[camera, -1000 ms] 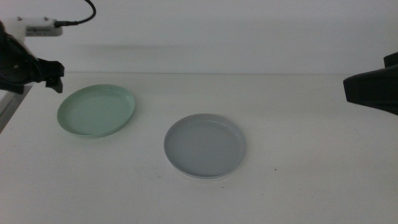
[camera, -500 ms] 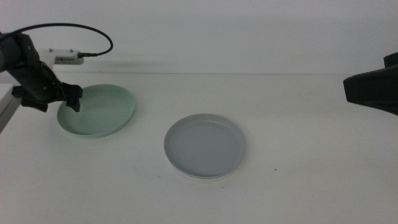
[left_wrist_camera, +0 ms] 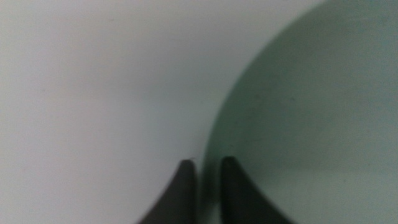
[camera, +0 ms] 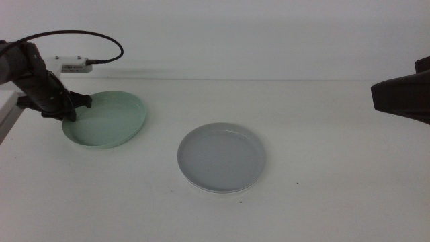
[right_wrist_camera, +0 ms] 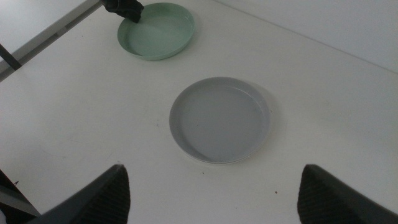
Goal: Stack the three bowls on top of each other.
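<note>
1. The mint green shallow round bowl [camera: 105, 119] lies at about ten o'clock on the white surface [camera: 322, 141], resting flat.
2. The grey shallow round bowl [camera: 221, 157] sits near the centre, well apart from the green one. A pale edge under its near rim may be the white bowl already beneath it; I cannot tell for sure.
3. The left gripper [camera: 69, 114] is at the green bowl's nine o'clock rim. In the left wrist view the fingers [left_wrist_camera: 183, 186] stand narrow, one either side of that rim, closed on it or very nearly.
4. The right gripper [right_wrist_camera: 214, 190] waits above the surface at three o'clock, its fingers spread wide and holding nothing.
5. Judged step: securing the green bowl for stacking. The next move calls for a firm pinch on the thin rim, a level lift, then travel toward four o'clock to centre it over the grey bowl.
</note>
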